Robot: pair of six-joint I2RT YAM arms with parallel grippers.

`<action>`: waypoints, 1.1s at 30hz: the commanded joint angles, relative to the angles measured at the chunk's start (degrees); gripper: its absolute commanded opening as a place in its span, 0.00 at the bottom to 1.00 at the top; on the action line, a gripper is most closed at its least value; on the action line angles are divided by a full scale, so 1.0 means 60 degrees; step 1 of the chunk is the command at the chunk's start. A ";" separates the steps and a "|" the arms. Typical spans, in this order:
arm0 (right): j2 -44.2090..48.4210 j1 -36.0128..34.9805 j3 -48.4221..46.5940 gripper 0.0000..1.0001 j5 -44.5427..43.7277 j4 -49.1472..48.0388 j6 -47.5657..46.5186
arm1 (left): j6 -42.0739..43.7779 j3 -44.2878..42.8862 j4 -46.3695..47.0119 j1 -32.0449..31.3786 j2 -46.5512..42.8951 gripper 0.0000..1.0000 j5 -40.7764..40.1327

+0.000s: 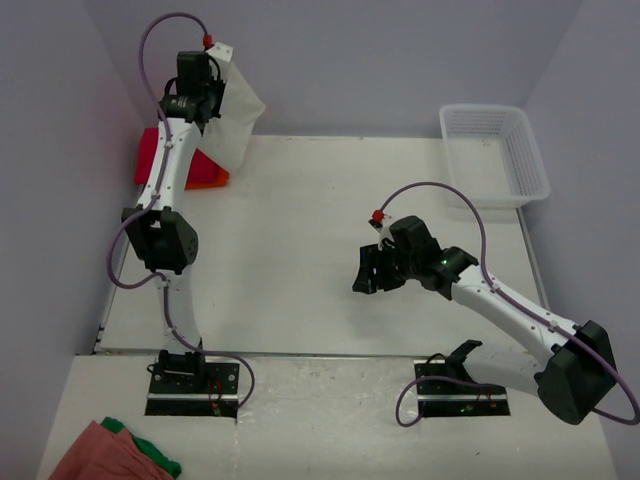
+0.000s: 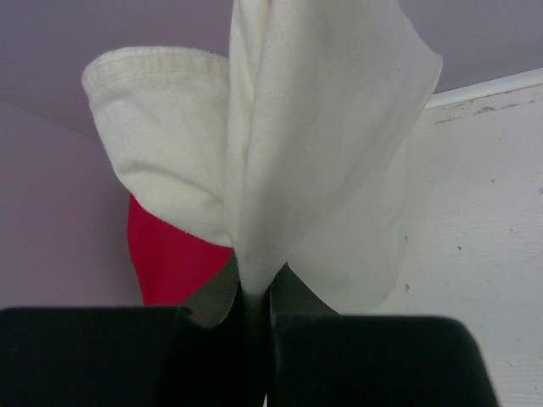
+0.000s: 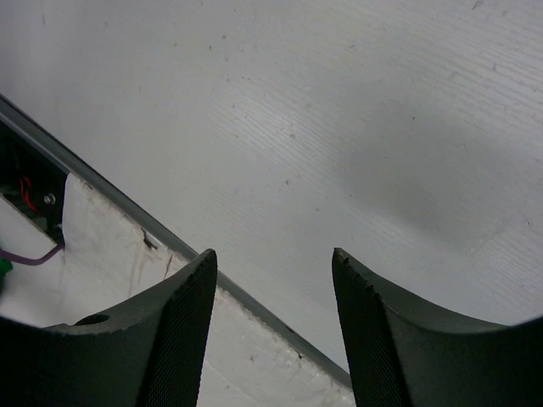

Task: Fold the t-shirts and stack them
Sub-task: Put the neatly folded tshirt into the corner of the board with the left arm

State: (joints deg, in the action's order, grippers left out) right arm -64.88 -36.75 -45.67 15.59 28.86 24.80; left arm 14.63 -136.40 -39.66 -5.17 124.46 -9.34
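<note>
Pinching only a narrow gather of the cream-white t-shirt [image 2: 322,127], the left gripper [image 2: 254,315] has its jaws clamped tight on the fabric. Main risk: with so small a bite, the cloth could slide out if the arm swings, and it would drop bunched. The shirt hangs from the fingers in a doubled drape, lifted over the far-left corner of the table [image 1: 300,250]. Set down there, it could land on or drag the magenta-red t-shirt [image 2: 174,254] and orange t-shirt [image 1: 222,181] lying just beside and below. Laying it out from a one-point hold will likely leave creases. Right gripper [image 3: 271,280]: jaws apart, holding nothing, over bare table mid-right, well apart from the shirts. Basket [image 1: 495,155] at far right, not involved.
</note>
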 commanded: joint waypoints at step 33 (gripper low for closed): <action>-0.0260 -0.0056 -0.0328 0.58 -0.0358 0.0141 -0.0017 | -0.0124 -0.0060 0.0779 0.1183 -0.0529 0.00 0.0459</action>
State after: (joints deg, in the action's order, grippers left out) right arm -66.08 -36.75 -45.74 14.41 29.76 24.80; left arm 14.11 -136.31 -40.03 0.82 124.38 -7.27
